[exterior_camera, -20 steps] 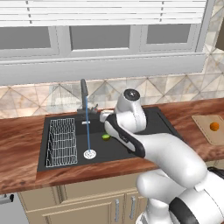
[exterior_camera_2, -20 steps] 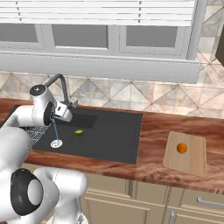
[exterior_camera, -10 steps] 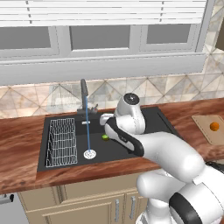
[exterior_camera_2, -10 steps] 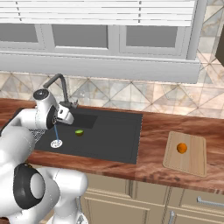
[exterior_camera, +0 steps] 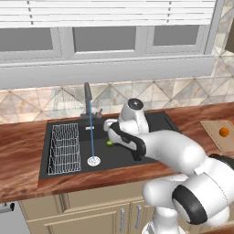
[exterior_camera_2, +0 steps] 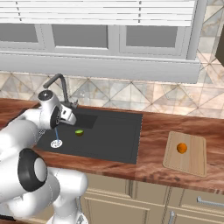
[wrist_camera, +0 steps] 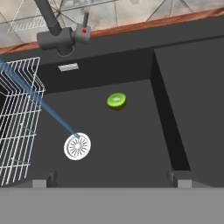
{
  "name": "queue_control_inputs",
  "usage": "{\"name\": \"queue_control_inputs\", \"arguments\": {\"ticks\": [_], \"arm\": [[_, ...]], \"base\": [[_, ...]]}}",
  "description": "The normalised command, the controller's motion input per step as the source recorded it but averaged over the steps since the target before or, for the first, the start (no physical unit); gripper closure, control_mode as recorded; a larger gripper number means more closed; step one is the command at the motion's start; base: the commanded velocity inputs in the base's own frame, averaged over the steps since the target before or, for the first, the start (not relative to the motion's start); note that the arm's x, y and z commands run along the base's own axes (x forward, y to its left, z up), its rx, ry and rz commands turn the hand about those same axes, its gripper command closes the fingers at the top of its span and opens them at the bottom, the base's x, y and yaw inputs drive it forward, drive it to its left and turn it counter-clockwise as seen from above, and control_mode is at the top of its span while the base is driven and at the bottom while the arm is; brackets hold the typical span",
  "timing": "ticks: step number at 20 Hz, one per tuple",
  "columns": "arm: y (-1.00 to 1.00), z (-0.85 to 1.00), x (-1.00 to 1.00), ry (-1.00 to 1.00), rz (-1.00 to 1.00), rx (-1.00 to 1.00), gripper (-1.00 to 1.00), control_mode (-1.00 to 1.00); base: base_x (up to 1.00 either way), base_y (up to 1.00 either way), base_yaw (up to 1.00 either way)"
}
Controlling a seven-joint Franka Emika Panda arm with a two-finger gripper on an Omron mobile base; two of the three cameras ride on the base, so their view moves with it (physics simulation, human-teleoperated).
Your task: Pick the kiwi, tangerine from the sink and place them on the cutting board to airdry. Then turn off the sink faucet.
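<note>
- Hand view: the kiwi (wrist_camera: 116, 100) lies on the floor of the deep basin of the sink (wrist_camera: 131, 144), above and right of the round silver drain (wrist_camera: 77, 146) in this view; kiwi and drain are apart, not touching
- The end effector (wrist_camera: 113, 179) has its two dark tips at the lower edge, spread wide with nothing between them; the kiwi sits well above the tips in this view, untouched
- A thin blue stream of water (wrist_camera: 52, 113) runs slantwise down to the drain; the sink faucet (wrist_camera: 61, 35) stands at the upper left with its small side handle beside it; the wire rack (wrist_camera: 17, 118) is at the left edge
- Right base view: the tangerine (exterior_camera_2: 181, 148) rests on the cutting board (exterior_camera_2: 194, 164), which lies on the reddish wood surface (exterior_camera_2: 153, 144) right of the sink; kiwi (exterior_camera_2: 79, 132) in the basin, just right of the drain
- Left base view: the arm bends over the sink; the kiwi (exterior_camera: 109, 143) shows partly beside the wrist; water falls from the faucet (exterior_camera: 87, 98) to the drain (exterior_camera: 93, 161); tangerine (exterior_camera: 224, 132) on the board at the far right
</note>
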Motion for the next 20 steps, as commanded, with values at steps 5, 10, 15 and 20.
{"name": "queue_control_inputs", "arguments": {"ticks": [5, 10, 15, 20], "arm": [[0.15, -0.11, 0.26, 0.08, 0.00, 0.00, -1.00, -1.00], [0.10, -0.16, 0.17, 0.07, 0.00, 0.00, -1.00, -1.00], [0.01, -0.18, 0.18, 0.03, 0.00, 0.00, -1.00, -1.00], [0.00, -0.19, 0.16, 0.01, 0.00, 0.00, -1.00, -1.00]], "base": [[0.00, 0.00, 0.00], [0.00, 0.00, 0.00], [0.00, 0.00, 0.00], [0.00, 0.00, 0.00]]}}
